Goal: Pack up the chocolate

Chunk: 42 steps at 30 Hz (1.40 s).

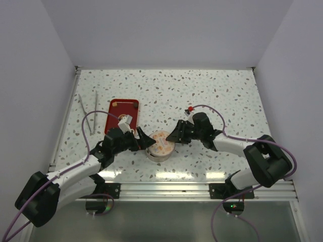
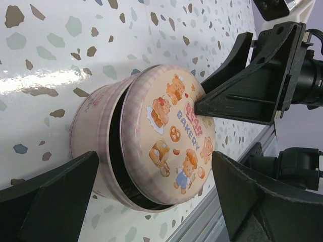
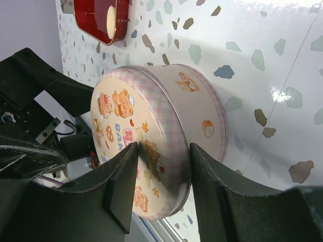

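My right pincer [image 3: 161, 157] is clenched on the rim of the lid [image 2: 171, 136], which sits crooked on the tin [image 1: 160, 147]. A dark gap shows along one side, so it is not seated. My left pincer [image 2: 154, 169] is released, its fingers spread wide either side of the tin. I cannot see inside the tin. Several chocolate pieces, pale and dark [image 3: 111, 21], lie on the red tray [image 1: 128, 110] behind the tin, to its left. I judge packing nearly done, with those pieces and the lid left.
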Available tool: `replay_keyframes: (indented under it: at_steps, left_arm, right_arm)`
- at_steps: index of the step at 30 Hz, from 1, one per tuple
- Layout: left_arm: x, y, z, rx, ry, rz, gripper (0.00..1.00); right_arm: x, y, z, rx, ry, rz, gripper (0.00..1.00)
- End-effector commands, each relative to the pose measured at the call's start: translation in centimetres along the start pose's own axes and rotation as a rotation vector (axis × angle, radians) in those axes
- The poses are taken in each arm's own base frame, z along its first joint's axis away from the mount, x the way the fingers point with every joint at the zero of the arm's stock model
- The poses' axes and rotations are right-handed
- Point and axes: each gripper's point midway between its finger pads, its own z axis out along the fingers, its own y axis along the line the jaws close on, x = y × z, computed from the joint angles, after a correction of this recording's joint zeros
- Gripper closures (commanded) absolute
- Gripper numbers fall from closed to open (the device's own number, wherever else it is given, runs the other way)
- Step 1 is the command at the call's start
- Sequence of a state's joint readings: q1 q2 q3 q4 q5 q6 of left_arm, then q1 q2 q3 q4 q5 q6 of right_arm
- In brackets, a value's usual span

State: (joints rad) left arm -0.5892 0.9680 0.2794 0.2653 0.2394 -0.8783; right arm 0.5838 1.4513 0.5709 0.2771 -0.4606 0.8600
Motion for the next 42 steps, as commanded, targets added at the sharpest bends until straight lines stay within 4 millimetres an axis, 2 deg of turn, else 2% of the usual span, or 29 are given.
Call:
replay_keyframes:
  at_steps: [1,42]
  left_arm:
    - [-0.8,-2.1,0.1,0.078,-0.009,0.013,0.00]
    - [-1.1,-3.0,0.4,0.115,-0.010,-0.003,0.00]
  right_arm:
    - [0.3,1.6,0.0,-0.025,0.026,-0.041,0.53]
    - [-0.1,3.8,-0.3,-0.020,0.025,-0.101,0.51]
